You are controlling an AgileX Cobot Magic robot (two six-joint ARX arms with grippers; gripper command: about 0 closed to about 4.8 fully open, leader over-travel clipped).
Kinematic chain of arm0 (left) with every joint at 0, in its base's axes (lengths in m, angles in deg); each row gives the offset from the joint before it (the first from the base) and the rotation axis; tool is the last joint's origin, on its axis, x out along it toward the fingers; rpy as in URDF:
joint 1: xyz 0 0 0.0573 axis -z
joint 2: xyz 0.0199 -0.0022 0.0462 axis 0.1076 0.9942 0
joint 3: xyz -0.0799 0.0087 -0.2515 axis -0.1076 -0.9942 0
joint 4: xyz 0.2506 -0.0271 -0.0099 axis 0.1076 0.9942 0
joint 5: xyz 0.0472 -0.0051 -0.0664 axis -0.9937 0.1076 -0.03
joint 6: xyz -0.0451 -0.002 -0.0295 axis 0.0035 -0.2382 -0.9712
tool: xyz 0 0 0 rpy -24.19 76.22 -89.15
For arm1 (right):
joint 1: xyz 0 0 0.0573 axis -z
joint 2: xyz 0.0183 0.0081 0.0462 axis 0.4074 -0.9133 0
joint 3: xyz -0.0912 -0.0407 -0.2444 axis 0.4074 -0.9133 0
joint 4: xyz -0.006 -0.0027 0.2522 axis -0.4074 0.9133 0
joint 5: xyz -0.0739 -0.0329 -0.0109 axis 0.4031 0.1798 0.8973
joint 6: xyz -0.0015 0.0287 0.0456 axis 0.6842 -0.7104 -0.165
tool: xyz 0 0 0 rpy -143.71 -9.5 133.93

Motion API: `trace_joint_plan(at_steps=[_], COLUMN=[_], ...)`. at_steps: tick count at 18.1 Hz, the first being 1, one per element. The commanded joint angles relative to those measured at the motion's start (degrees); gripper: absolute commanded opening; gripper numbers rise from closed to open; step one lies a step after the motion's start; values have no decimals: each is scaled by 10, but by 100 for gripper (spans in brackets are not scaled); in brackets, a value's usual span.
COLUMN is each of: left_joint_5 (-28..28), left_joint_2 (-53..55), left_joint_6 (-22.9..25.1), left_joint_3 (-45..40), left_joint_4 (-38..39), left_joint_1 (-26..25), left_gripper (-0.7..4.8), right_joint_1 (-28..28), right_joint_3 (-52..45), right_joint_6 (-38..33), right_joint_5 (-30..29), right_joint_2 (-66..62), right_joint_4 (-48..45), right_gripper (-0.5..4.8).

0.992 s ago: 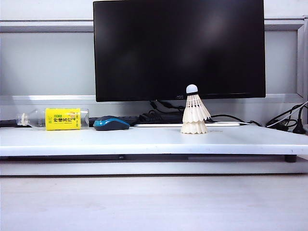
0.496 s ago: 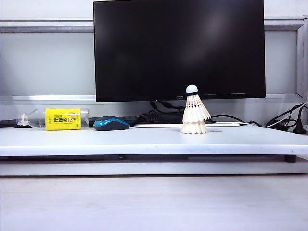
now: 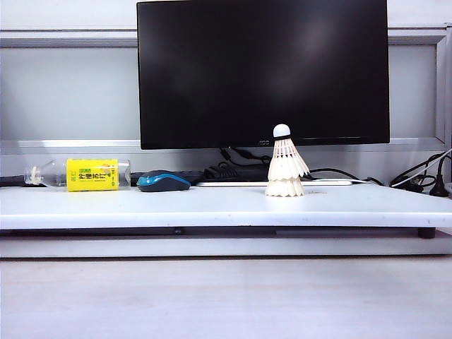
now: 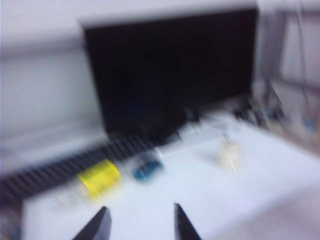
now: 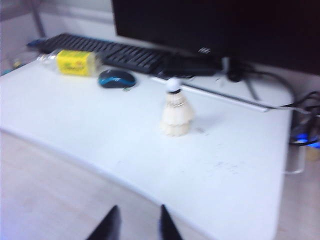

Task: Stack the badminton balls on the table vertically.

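- Off the arms, your exterior view shows neither gripper; each wrist view shows its own.
- Yellow bottle label (image 3: 92,174): writing unreadable.
- Left gripper (image 4: 139,222): spread, empty, well short of the 2 badminton balls (image 3: 285,168) stacked upright on the table (image 3: 212,206).
- Right gripper (image 5: 136,222): mostly shut, empty, also well short.

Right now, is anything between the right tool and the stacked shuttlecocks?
Nothing visible. From the right tool, only bare table lies before the shuttlecocks. The mouse and bottle sit off to the side, behind.
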Motion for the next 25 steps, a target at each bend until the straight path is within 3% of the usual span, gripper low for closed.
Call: trace_joint_plan(at_steps=[1, 3, 7, 8, 10, 12, 14, 15, 17, 21, 25], left_joint_5=[36, 57, 56, 53, 39, 42, 44, 44, 50, 108, 144], left_joint_2=[0, 0, 0, 1, 2, 2, 2, 2, 2, 2, 2], left_joint_6=[-17, -24, -37, -37, -37, -73, -84, -84, -82, -32, -2], left_joint_3=[-41, -67, -109, -122, -143, -162, -178, -189, -217, -283, -344], left_joint_4=[1, -2, -16, -19, -24, -29, -57, -89, -162, -286, -330], left_joint_1=[0, 0, 0, 0, 0, 0, 0, 0, 0, 0, 0], left_gripper=[138, 76, 68, 42, 42, 43, 29, -7, -6, -6, -6], right_joint_1=[0, 0, 0, 0, 0, 0, 0, 0, 0, 0, 0], right_joint_3=[-10, -10, -16, -16, -16, -16, -21, -32, -63, -130, -179], right_joint_6=[-5, -5, -5, -5, -5, -5, -5, -5, -5, -23, -38], right_joint_5=[-9, -3, 12, 12, 12, 12, 11, 7, -15, -35, -35], right_joint_2=[1, 1, 0, 0, 0, 0, 0, 0, 1, 2, 2], right_joint_4=[-31, -30, -29, -25, -21, -21, -27, -42, -89, -198, -260], right_gripper=[103, 103, 102, 95, 37, -1, -1, -1, -1, -1, -1])
